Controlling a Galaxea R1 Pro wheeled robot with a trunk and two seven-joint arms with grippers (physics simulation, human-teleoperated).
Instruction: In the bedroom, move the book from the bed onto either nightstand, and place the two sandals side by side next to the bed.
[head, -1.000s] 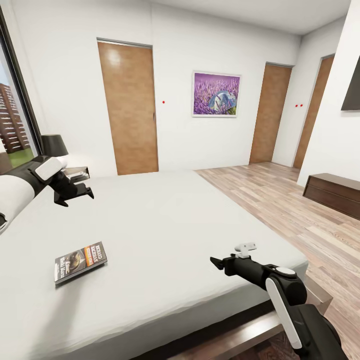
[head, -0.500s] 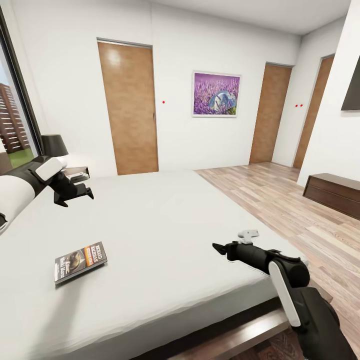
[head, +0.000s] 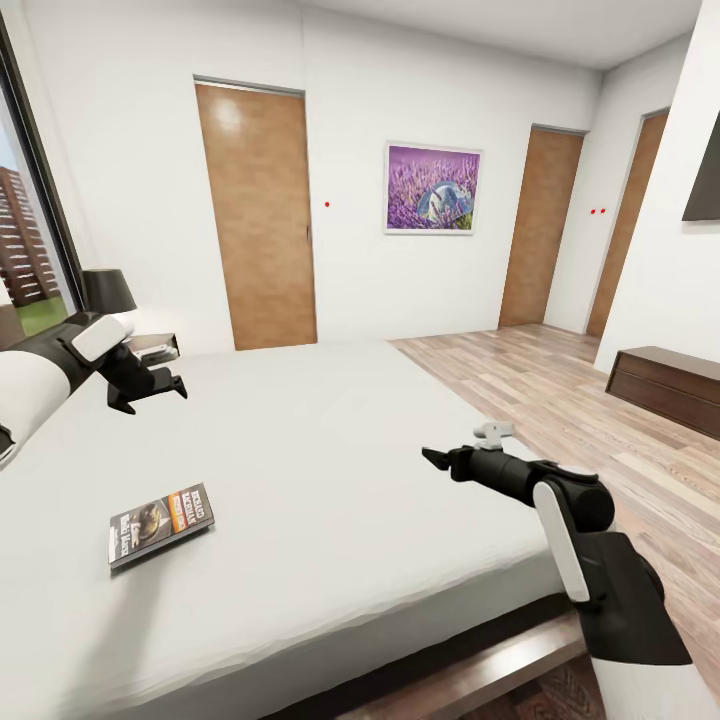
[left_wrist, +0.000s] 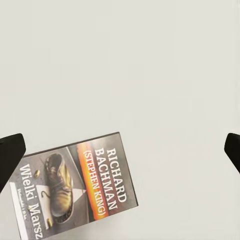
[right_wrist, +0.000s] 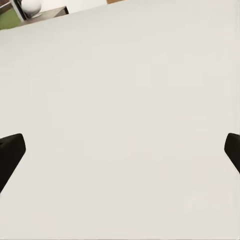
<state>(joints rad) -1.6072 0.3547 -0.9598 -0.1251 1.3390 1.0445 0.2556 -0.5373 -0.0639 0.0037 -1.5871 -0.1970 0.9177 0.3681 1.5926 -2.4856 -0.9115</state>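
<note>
Book (head: 160, 523) flat on the bed (head: 330, 450), cover up, below and well apart from the left gripper (head: 172, 382), fingers (left_wrist: 11, 155) spread, empty. Right gripper (head: 432, 459) likewise spread over bare mattress, far off. Thin paperback on soft bedding: fingertips could dig in, skid off, or just push it along.

Bright, even daylight all round me, coming off the window (head: 25, 250) on my left. The bed (head: 330, 440) glares nearly white, shadows faint, and the walls bow at the edges.
</note>
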